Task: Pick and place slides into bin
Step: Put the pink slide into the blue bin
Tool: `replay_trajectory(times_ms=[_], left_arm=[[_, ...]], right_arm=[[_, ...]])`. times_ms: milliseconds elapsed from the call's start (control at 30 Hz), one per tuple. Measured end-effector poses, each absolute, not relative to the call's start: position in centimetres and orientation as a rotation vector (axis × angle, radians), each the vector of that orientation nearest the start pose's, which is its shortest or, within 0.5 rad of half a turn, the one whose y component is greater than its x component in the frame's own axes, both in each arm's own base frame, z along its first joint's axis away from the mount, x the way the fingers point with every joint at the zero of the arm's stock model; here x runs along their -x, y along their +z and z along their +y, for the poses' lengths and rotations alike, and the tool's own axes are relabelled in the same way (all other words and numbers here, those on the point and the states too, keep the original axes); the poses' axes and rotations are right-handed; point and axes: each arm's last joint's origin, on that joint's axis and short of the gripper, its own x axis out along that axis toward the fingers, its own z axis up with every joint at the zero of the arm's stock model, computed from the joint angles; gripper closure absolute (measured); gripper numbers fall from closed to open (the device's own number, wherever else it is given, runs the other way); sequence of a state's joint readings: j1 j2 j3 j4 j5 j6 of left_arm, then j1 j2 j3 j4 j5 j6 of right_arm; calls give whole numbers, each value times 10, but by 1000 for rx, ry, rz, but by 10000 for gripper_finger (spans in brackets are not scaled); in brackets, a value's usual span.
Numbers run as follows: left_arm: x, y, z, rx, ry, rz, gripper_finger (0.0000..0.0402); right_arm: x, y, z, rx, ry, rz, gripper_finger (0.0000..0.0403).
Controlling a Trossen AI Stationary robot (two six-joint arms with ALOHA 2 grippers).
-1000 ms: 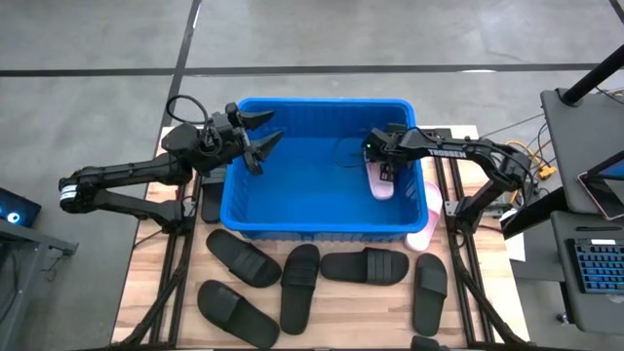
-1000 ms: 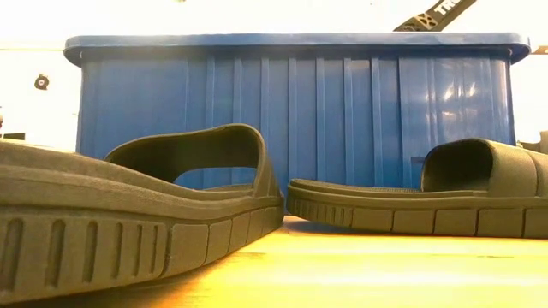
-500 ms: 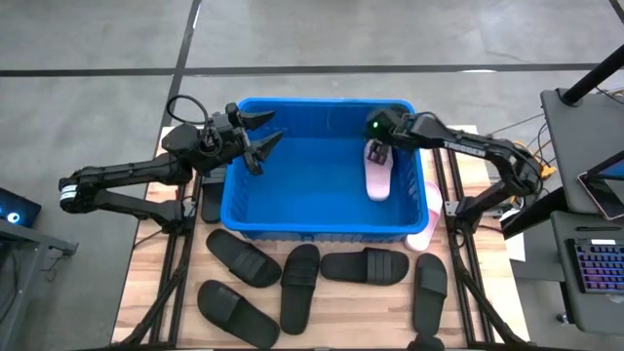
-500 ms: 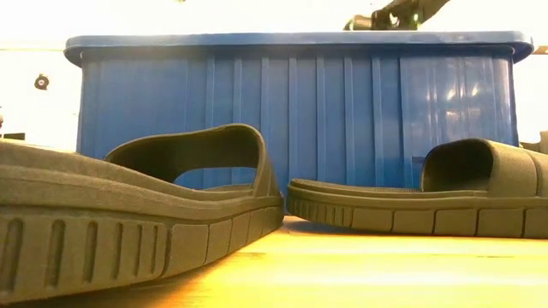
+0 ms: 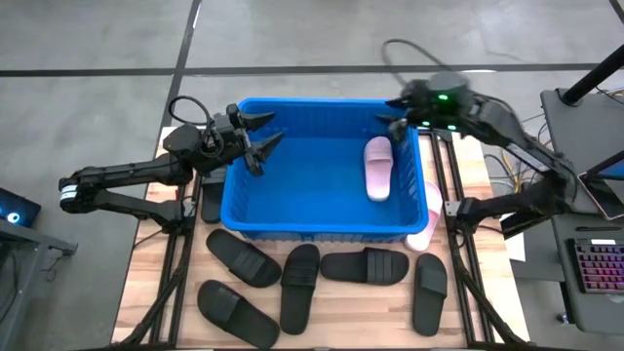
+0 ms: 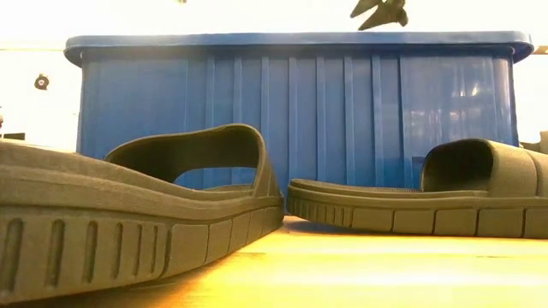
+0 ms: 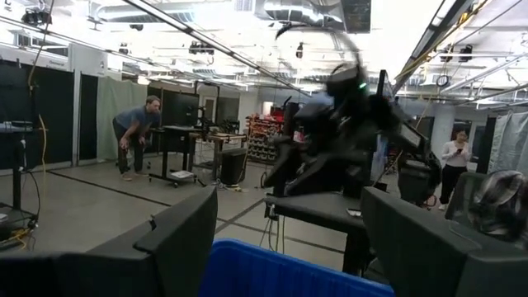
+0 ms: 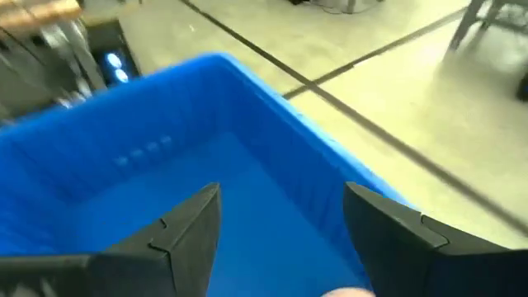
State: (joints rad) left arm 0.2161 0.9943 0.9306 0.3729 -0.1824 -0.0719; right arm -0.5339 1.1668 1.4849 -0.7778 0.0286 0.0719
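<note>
A pale pink slide (image 5: 377,168) lies sole down on the floor of the blue bin (image 5: 244,210), at its right side. Several black slides (image 5: 364,266) lie on the table in front of the bin. Another pink slide (image 5: 426,226) lies on the table by the bin's right front corner. My right gripper (image 5: 398,111) is open and empty above the bin's far right corner; it also shows in the low view (image 6: 378,13). My left gripper (image 5: 261,139) is open and empty over the bin's left rim.
Two black slides fill the low view, one near at the left (image 6: 128,214), one at the right (image 6: 428,201), before the bin's front wall (image 6: 300,111). People stand in the room beyond the table (image 7: 136,132). A keyboard (image 5: 597,268) lies on a stand at the right.
My right gripper has let go of the pink slide, risen out of the bin and moved toward the far right corner, swinging quickly. The pink slide now lies on the bin's floor, in about the same place as when it was held.
</note>
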Motion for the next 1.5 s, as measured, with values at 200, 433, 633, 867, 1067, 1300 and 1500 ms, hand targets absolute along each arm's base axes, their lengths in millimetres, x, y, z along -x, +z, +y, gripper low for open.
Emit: replay_trajectory(times_ms=[200,433,633,867,1067,1300,1500], left_arm=[[-210,396,52,65,385,-311,119],[-213,394,52,66,386,-300,119],[-215,394,53,66,387,-294,119],[-222,389,54,69,396,-270,119],[-232,381,56,178,385,-254,119],[-245,370,59,199,387,-210,119],[-251,367,61,201,389,-194,119]], right_arm=[[-140,447,-84,-351,-605,380,167],[-106,448,-63,-443,-616,377,170],[-95,451,-51,-460,-448,368,171],[-88,447,-38,-515,-147,434,172],[-76,431,-26,-659,-40,634,172],[-55,417,-18,-609,-162,813,172],[-42,417,-12,-567,-207,781,172]])
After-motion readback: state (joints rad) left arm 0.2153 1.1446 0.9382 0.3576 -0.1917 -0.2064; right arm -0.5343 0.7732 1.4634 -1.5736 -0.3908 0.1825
